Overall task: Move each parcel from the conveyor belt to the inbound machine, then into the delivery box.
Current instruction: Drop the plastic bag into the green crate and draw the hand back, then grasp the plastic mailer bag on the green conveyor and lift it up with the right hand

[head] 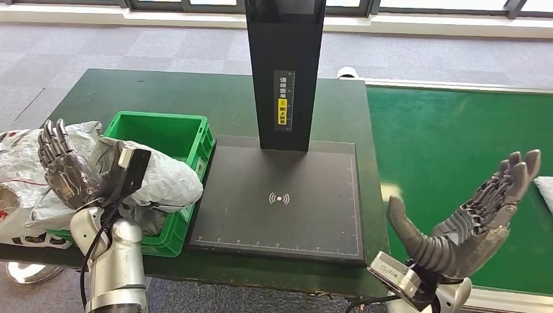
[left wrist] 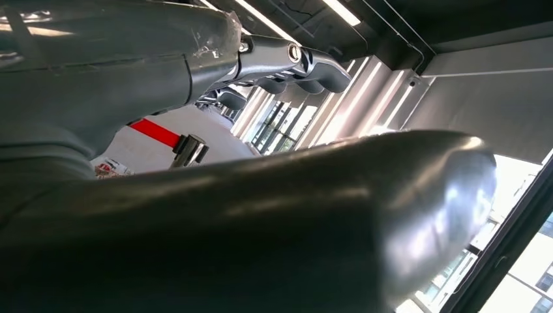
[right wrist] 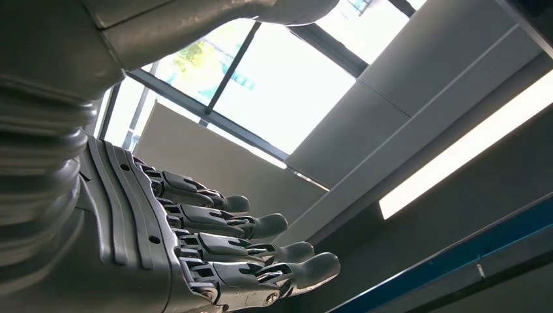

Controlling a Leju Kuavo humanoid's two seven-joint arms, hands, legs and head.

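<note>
Two hands are hanging empty with fingers apart: the left hand (head: 65, 171) is hovering palm-up beside the green delivery box (head: 171, 134), where a grey parcel (head: 166, 179) is already lying, seemingly just dropped. The right hand (head: 479, 218) is waiting over the green conveyor belt (head: 450, 143), likely for the white parcel (head: 545, 190) at the edge. The right wrist view is confirming the spread fingers (right wrist: 261, 227); the inbound machine (head: 280, 195) is sitting bare on the worktop (head: 98, 91).

A grey parcel (head: 166, 179) lies in the green delivery box (head: 171, 134) beside the black inbound machine (head: 280, 199), both hands empty.
</note>
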